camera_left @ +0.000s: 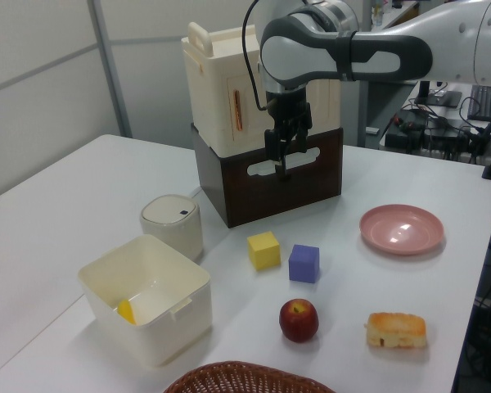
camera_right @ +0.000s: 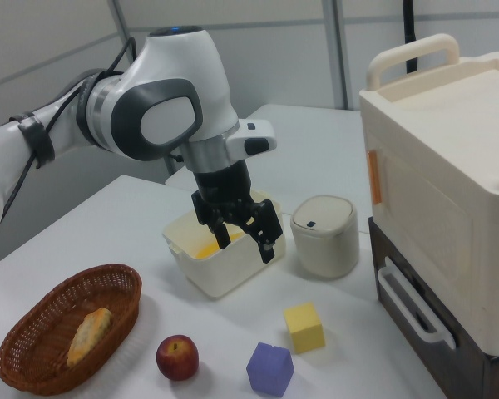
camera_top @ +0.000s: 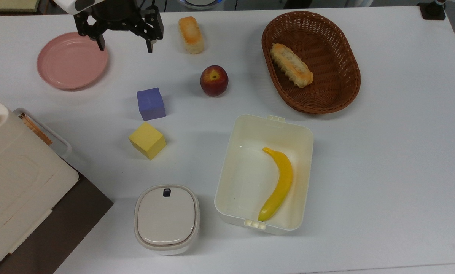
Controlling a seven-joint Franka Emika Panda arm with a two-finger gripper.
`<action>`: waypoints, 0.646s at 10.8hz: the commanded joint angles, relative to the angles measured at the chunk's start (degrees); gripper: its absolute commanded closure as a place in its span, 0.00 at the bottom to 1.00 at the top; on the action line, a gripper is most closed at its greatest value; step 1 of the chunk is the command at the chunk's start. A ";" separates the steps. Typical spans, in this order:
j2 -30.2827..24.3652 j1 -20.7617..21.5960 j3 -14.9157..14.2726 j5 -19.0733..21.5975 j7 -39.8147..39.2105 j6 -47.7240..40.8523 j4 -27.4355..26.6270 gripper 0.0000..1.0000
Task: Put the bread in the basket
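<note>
The bread (camera_top: 191, 35), a short plump bun with toasted orange-brown patches, lies on the white table near the far edge; the left view shows the bread (camera_left: 396, 330) at its lower right. The dark brown wicker basket (camera_top: 338, 76) stands at the top view's right and holds a longer, paler ridged roll (camera_top: 291, 64). In the right view the basket (camera_right: 121, 303) is at the lower left. My gripper (camera_top: 125, 45) hangs open and empty above the table, to the top view's left of the bread, well apart from it. The gripper (camera_right: 245, 243) is raised in the right view as well.
A pink plate (camera_top: 72, 60) lies to the top view's left of the gripper. An apple (camera_top: 214, 80), a purple cube (camera_top: 151, 103) and a yellow cube (camera_top: 147, 140) sit mid-table. A cream plastic box (camera_top: 231, 160) holds a banana (camera_top: 279, 184). A white lidded container (camera_top: 166, 219) and a tall cream-and-brown case (camera_top: 18, 182) stand nearby.
</note>
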 commanded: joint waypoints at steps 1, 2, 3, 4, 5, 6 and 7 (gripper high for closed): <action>-1.53 0.26 0.10 -0.21 -0.38 -0.38 -1.72 0.00; -1.53 0.35 0.10 -0.21 -0.38 -0.39 -1.72 0.00; -1.53 0.35 0.10 -0.21 -0.38 -0.39 -1.72 0.00; -1.53 0.44 0.10 -0.21 -0.38 -0.39 -1.89 0.00; -1.53 0.52 0.10 -0.21 -0.29 -0.47 -1.98 0.00; -1.53 0.61 0.10 -0.21 -0.29 -0.73 -2.07 0.00; -1.53 0.70 0.19 -0.21 -0.29 -1.00 -2.07 0.00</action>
